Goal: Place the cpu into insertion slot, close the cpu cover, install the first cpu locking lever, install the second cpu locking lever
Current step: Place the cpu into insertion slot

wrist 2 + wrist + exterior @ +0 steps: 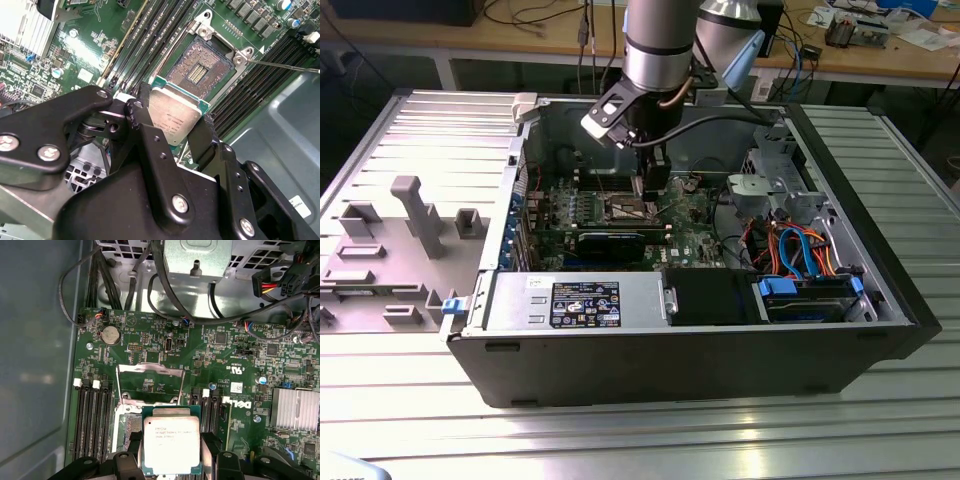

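My gripper (172, 122) is shut on the cpu (176, 116), a flat square chip with a silver-grey top, its black fingers (136, 111) on two opposite edges. The chip hangs just above and partly beside the insertion slot (200, 67), a dark pin-filled square recess with a silvery rim. In the first wrist view the cpu (171, 444) covers most of the insertion slot (127, 424), and the cpu cover (150, 368) stands swung up behind it. In the exterior view the gripper (653, 182) reaches down into the computer case over the slot (626, 208).
A thin metal lever rod (285, 65) sticks out beside the socket. Memory slots (92, 420) flank it on both sides. A finned heatsink (295, 410), a coin battery (110, 334), cables (800, 250), drive cages and the case walls (680, 350) surround the green motherboard (225, 350).
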`<state>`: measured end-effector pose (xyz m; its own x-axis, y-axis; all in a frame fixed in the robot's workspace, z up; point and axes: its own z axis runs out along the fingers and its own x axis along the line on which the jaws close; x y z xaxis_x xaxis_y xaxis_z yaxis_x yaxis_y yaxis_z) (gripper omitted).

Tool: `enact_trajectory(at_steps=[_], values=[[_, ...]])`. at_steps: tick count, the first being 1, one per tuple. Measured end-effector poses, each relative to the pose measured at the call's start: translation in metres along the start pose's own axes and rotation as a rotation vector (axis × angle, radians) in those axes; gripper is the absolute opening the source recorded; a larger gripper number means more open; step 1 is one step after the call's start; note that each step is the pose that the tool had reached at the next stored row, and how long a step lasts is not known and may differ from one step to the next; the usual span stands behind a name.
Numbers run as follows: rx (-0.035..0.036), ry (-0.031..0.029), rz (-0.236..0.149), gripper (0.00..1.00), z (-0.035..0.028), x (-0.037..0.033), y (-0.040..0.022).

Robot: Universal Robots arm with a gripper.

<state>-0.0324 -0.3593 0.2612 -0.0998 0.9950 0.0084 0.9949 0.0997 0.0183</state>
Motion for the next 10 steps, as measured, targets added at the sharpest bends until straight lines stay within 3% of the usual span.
enact_trajectory(at_steps=[10], values=[[0.0, 0.0, 0.0, 0.55, 0.0022, 0.0, -0.0001]])
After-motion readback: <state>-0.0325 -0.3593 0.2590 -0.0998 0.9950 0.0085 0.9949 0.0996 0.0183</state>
